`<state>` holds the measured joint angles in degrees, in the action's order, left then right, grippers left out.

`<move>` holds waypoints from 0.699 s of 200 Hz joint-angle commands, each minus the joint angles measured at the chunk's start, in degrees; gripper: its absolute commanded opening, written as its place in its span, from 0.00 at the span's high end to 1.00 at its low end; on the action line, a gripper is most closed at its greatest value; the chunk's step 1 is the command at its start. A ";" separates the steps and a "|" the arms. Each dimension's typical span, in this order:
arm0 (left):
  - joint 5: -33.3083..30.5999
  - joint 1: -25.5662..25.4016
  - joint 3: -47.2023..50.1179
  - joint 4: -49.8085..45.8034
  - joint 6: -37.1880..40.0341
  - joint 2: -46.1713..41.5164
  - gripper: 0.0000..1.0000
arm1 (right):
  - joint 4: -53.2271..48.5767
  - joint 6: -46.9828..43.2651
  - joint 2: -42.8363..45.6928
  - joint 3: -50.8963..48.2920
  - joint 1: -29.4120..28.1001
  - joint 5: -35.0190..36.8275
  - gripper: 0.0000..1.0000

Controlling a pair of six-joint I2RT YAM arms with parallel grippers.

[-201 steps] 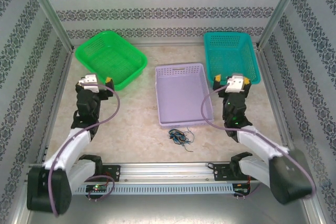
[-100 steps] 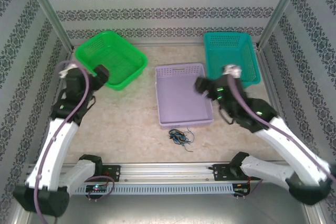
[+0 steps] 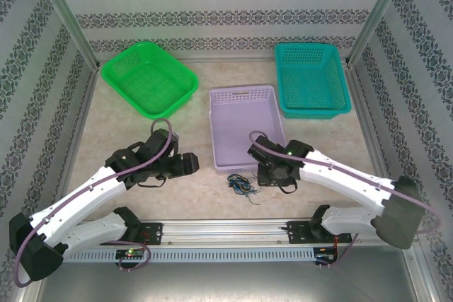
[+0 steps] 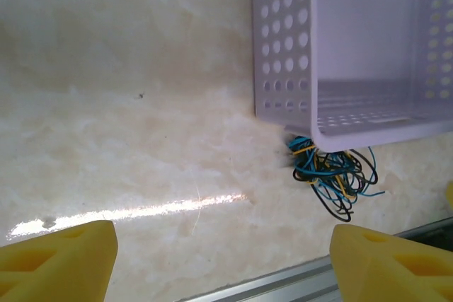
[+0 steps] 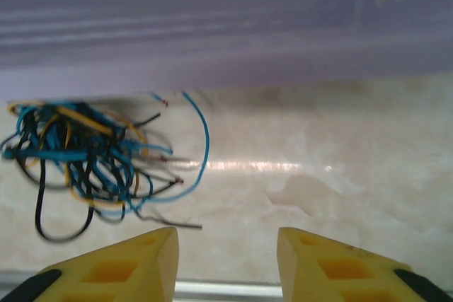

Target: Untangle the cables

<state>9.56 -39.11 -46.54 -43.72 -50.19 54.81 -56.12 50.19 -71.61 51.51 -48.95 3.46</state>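
- Cream, marble-patterned table (image 3: 347,139) carries a smooth lilac plastic tray (image 3: 244,129), rectangular, its walls perforated.
- Left gripper (image 4: 225,263): blocky yellow fingers spread wide, holding nothing.
- Right gripper (image 5: 226,266): yellow wedge fingers parted narrowly, empty.
- Cables (image 3: 242,184): thread-thin blue, black and yellow loops, knotted on the table against the tray's near wall.

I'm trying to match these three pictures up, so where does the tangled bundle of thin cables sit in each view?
Top external: cables low centre, just in front of the lilac tray.
Left wrist: cables right of centre, by the tray's near corner.
Right wrist: cables in the left half, below the tray's wall.
Shared landmark: the lilac tray's near wall.
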 commanded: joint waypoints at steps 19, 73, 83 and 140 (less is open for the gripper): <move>2.79 -0.96 -0.08 1.45 -0.30 -0.40 0.23 | 10.74 -6.90 -8.99 2.43 5.81 -4.47 0.65; 2.16 -0.97 -0.39 1.54 -1.04 -0.56 0.24 | 17.45 -13.39 -28.47 19.58 13.73 -6.27 0.69; 1.92 -0.97 -0.55 1.46 -1.22 -0.50 0.24 | 17.23 -14.07 -32.05 23.95 15.16 -6.72 0.69; 1.15 -0.96 -1.08 0.23 -2.30 -1.18 0.26 | 15.55 -18.89 -28.98 27.56 13.63 -4.22 0.63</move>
<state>11.75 -39.38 -46.50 -42.87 -51.29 54.76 -39.33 35.11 -109.32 82.96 -31.59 -3.36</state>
